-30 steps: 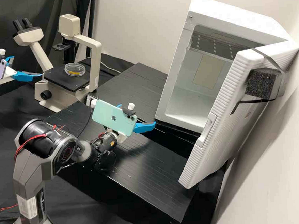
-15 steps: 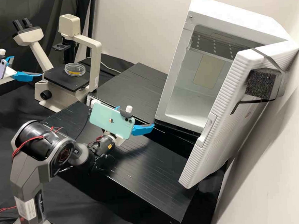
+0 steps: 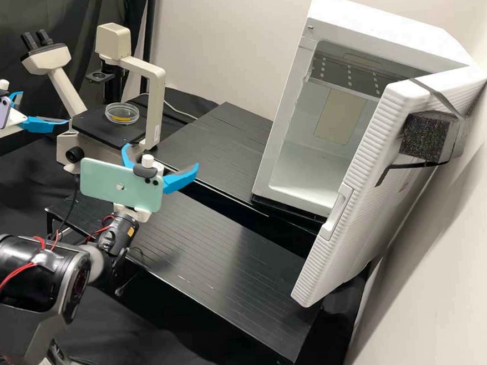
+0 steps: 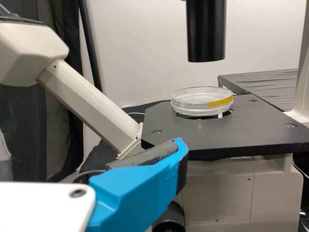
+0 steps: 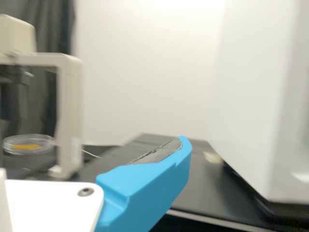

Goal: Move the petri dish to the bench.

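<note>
High view | left pincer (image 3: 45, 107) spread, near stage (image 3: 92, 126) edge | right pincer (image 3: 161, 156) spread, well apart from cabinet (image 3: 377, 23) | petri dish (image 3: 122, 114) on stage

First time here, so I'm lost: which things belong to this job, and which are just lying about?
Job:
- petri dish
- microscope beneath it
- black bench
- left gripper
- right gripper

Apparently just there:
- open white cabinet
- foam block on its door
</note>
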{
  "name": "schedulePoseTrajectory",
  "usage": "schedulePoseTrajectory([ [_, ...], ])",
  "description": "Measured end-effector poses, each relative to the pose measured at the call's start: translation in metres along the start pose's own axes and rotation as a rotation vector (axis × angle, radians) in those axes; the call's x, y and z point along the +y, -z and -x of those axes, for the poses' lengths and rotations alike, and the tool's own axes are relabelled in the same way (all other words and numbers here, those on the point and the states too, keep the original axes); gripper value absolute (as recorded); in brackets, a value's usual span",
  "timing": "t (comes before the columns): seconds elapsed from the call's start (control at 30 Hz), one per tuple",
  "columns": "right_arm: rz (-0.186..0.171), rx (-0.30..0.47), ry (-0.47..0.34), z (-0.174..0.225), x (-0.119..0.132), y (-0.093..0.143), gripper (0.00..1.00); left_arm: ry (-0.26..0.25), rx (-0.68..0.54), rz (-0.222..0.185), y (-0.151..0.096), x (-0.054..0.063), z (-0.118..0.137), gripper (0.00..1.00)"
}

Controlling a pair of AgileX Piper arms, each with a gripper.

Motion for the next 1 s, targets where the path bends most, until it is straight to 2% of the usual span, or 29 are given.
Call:
schedulePoseTrajectory([
  [0.17,-0.005,0.049,0.003,-0.019,-0.008,0.021,1.00,0.000,0.000,0.000,0.000,0.000,0.000,1.00],
  [0.33,-0.002,0.063,0.060,-0.044,-0.024,0.040,1.00,0.000,0.000,0.000,0.000,0.000,0.000,1.00],
  [0.47,0.013,0.105,0.099,-0.060,-0.038,0.057,1.00,0.000,0.000,0.000,0.000,0.000,0.000,1.00],
  [0.57,0.008,0.135,0.127,-0.075,-0.050,0.072,1.00,0.000,0.000,0.000,0.000,0.000,0.000,1.00],
  [0.83,0.045,0.110,0.186,-0.113,-0.083,0.090,1.00,0.000,0.000,0.000,0.000,0.000,0.000,1.00],
  [0.93,0.048,0.093,0.198,-0.127,-0.092,0.091,1.00,0.000,0.000,0.000,0.000,0.000,0.000,1.00],
  [1.0,0.034,0.078,0.207,-0.138,-0.098,0.092,1.00,0.000,0.000,0.000,0.000,0.000,0.000,1.00],
])
